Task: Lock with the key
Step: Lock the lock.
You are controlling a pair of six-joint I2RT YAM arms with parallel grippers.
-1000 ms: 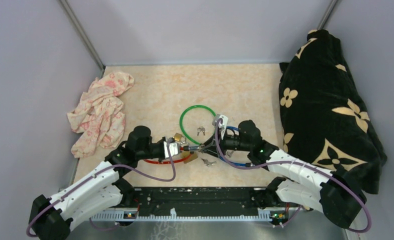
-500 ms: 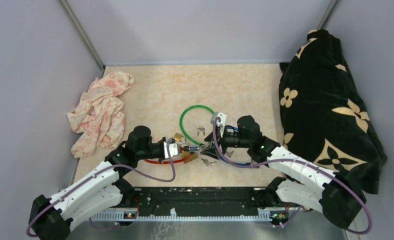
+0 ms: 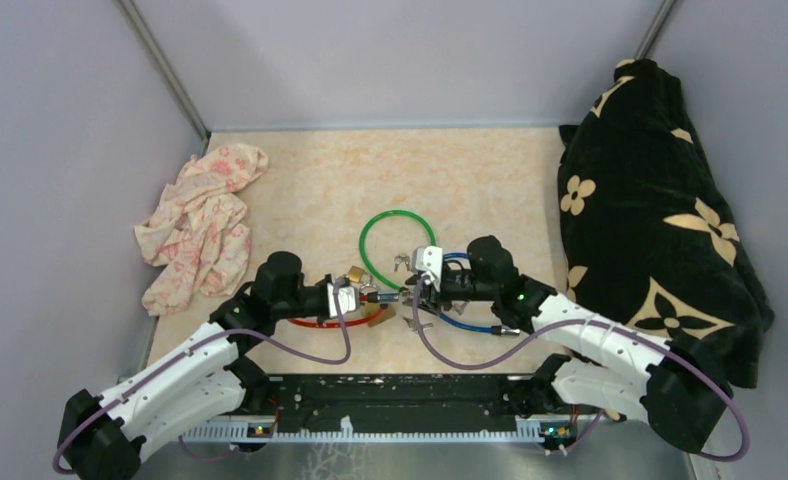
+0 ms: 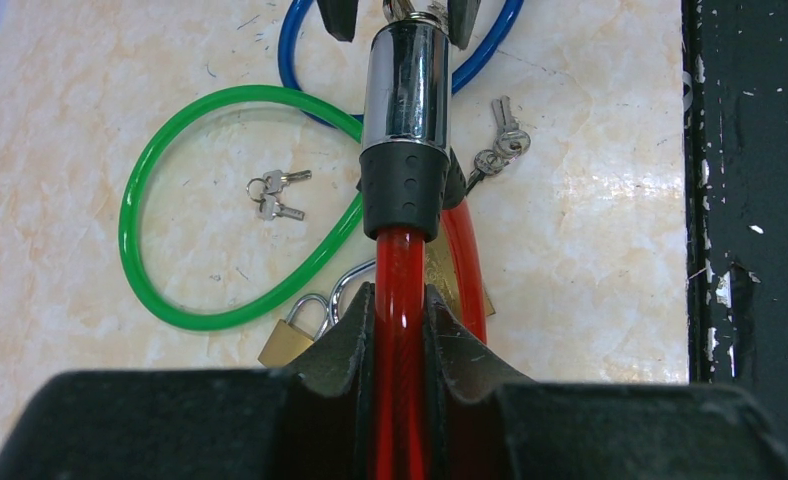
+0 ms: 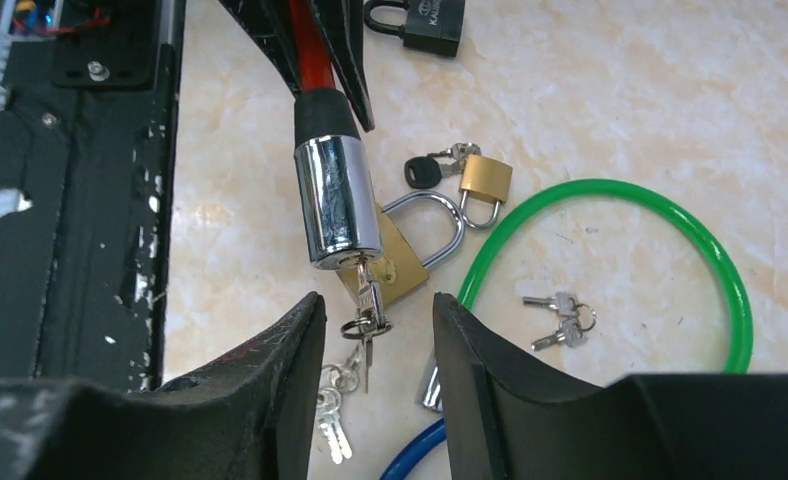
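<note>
From high above the near edge we look down over the whole tabletop (image 3: 470, 170). Our two wrist views sit close and low, facing each other, both showing the red cable lock (image 4: 403, 85).

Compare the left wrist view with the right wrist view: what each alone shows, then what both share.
Left wrist only: nearly the whole green cable loop. Right wrist only: a black padlock, and the keyhole face of the chrome lock cylinder, silver key inserted, flanked by the open right gripper. Both: that cylinder, the red cable in the shut left gripper, brass padlocks, blue cable.
</note>
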